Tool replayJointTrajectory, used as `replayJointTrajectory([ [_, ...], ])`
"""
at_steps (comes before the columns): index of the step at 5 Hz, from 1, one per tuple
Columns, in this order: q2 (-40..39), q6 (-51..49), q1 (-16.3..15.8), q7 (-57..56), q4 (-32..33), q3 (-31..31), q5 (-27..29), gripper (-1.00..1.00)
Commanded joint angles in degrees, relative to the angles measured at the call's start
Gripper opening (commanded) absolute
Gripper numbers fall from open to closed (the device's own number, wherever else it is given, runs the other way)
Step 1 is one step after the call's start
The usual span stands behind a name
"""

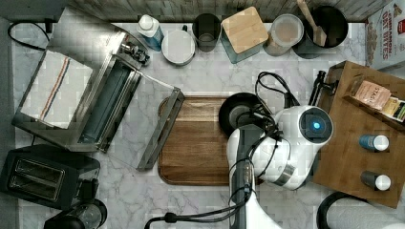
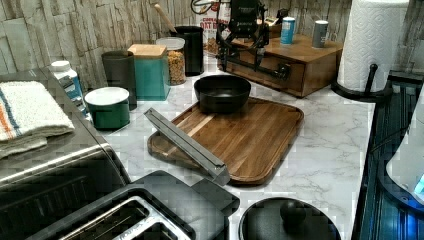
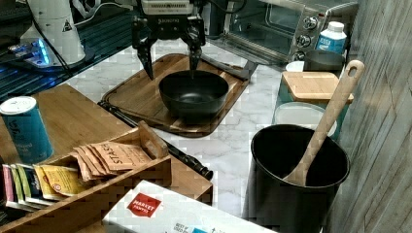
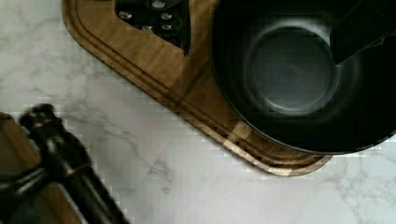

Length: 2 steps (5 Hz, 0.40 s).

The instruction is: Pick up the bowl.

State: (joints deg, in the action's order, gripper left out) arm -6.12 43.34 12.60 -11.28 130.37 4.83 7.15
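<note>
The bowl [image 1: 237,112] is black, round and shallow. It sits on the corner of the wooden cutting board [image 1: 191,143] nearest the wooden drawer box. It is also in the left view [image 2: 222,92], the right view [image 3: 193,94] and the wrist view [image 4: 299,74]. My gripper [image 3: 171,68] hangs open just above it, empty. One finger [image 3: 193,60] is over the bowl's inside and the other [image 3: 148,65] is outside the rim over the board [image 3: 136,97]. The wrist view shows the same straddle of my gripper [image 4: 259,28] across the rim.
The toaster oven's open door [image 2: 185,145] lies over the board's edge nearest the oven. A wooden drawer box [image 1: 358,143] with a black handle [image 4: 60,158] stands close beside the bowl. Canisters and a black pot with a wooden spoon [image 3: 296,170] line the wall. A paper towel roll [image 2: 372,45] stands nearby.
</note>
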Motion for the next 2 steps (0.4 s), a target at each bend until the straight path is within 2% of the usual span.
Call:
replayJointTrajectory([
  [1, -3.02, -2.59, 0.88, 2.57, -1.0, 1.34, 0.71, 1.0],
  [2, -3.92, 0.32, 1.4, 0.17, -0.88, 0.91, 2.44, 1.0],
])
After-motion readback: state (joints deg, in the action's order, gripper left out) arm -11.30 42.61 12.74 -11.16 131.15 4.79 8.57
